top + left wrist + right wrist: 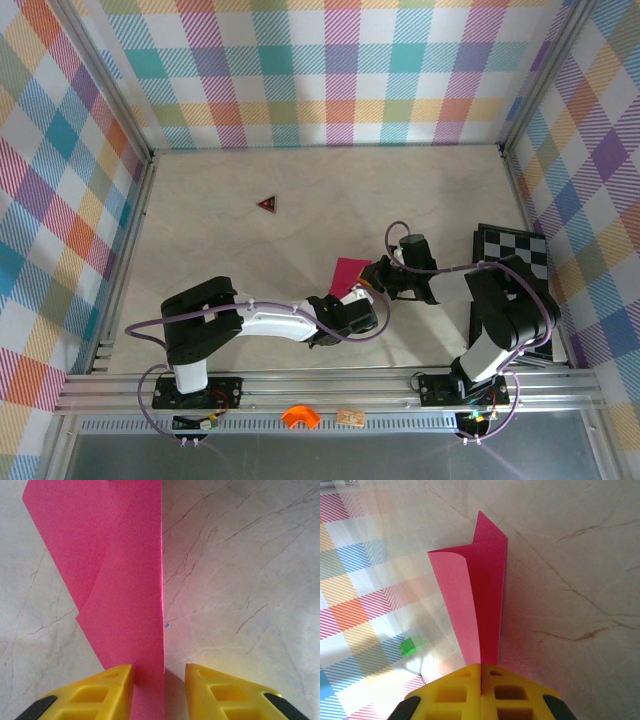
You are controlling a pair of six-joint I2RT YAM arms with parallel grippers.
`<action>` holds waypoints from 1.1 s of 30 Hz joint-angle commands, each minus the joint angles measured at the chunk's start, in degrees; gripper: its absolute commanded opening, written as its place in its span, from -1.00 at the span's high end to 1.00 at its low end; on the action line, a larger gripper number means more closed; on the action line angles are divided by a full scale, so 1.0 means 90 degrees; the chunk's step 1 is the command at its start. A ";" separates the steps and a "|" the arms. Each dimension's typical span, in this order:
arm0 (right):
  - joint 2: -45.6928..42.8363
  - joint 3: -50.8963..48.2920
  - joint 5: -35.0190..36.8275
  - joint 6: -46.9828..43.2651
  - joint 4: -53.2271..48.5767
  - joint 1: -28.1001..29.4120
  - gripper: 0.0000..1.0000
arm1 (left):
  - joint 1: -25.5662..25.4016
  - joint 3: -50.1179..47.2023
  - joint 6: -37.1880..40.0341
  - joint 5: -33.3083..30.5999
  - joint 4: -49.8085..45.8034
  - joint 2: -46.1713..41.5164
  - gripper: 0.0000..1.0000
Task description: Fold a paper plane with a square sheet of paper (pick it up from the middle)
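The magenta-pink sheet of paper (349, 271) is folded and lies mostly flat on the table, right of centre. In the right wrist view the paper (487, 590) extends from the closed yellow fingertips as two layers, the left one curling away, with a pointed corner at its far end. My right gripper (481, 669) is shut on its near edge. In the left wrist view the paper (125, 580) runs between the yellow fingers, lying against the left finger (107, 687), with a gap to the right one. My left gripper (159, 690) is open around it. The two grippers (372, 288) meet at the paper.
A black-and-white checkerboard (515, 245) lies at the right wall behind the right arm. A tiny dark red triangle (267, 204) sits on the marble tabletop at the back left. Plaid walls enclose the table. An orange piece (299, 416) rests on the front rail.
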 commanded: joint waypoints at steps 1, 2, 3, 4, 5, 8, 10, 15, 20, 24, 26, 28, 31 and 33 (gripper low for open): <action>-0.0067 -0.0067 -0.0033 -0.0021 -0.0019 0.0005 1.00 | -0.0043 0.0038 -0.0155 -0.0035 0.0022 -0.0170 0.33; -0.0064 -0.0076 -0.0026 -0.0010 -0.0003 -0.0001 1.00 | -0.0034 0.0051 -0.0154 -0.0024 0.0013 -0.0163 0.33; -0.0050 -0.0082 -0.0030 -0.0009 0.0003 0.0005 1.00 | -0.0034 0.0062 -0.0166 -0.0024 0.0001 -0.0155 0.34; -0.0051 -0.0087 -0.0029 -0.0026 0.0003 0.0004 1.00 | -0.0024 0.0072 -0.0166 -0.0023 -0.0004 -0.0150 0.34; -0.0053 -0.0087 -0.0028 -0.0019 0.0003 0.0003 1.00 | -0.0019 0.0086 -0.0166 -0.0033 -0.0016 -0.0150 0.34; -0.0049 -0.0105 -0.0039 -0.0019 0.0012 -0.0003 1.00 | -0.0004 0.0092 -0.0195 -0.0053 -0.0042 -0.0153 0.37; -0.0050 -0.0116 -0.0025 -0.0010 0.0022 0.0002 1.00 | -0.0004 0.0087 -0.0191 -0.0045 -0.0039 -0.0161 0.38; -0.0064 -0.0116 -0.0030 -0.0005 0.0043 0.0005 1.00 | 0.0015 0.0077 -0.0224 0.0110 0.0014 -0.0243 0.30; -0.0059 -0.0126 -0.0033 -0.0019 0.0052 0.0000 1.00 | 0.0081 0.0005 -0.0342 0.0165 0.0075 -0.0316 0.30; -0.0052 -0.0138 -0.0024 -0.0014 0.0065 -0.0003 1.00 | 0.0103 -0.0004 -0.0318 0.0114 0.0032 -0.0297 0.36; -0.0046 -0.0136 -0.0033 0.0000 0.0096 0.0004 1.00 | 0.0113 0.0004 -0.0303 0.0094 -0.0008 -0.0284 0.38; -0.0044 -0.0136 -0.0043 0.0001 0.0106 0.0004 1.00 | 0.0122 -0.0006 -0.0303 0.0075 -0.0028 -0.0277 0.37; -0.0040 -0.0128 -0.0052 -0.0001 0.0100 0.0003 1.00 | 0.0128 0.0003 -0.0295 0.0083 -0.0046 -0.0257 0.36; -0.0040 -0.0126 -0.0048 -0.0007 0.0084 -0.0002 1.00 | 0.0124 0.0017 -0.0303 0.0073 -0.0058 -0.0248 0.36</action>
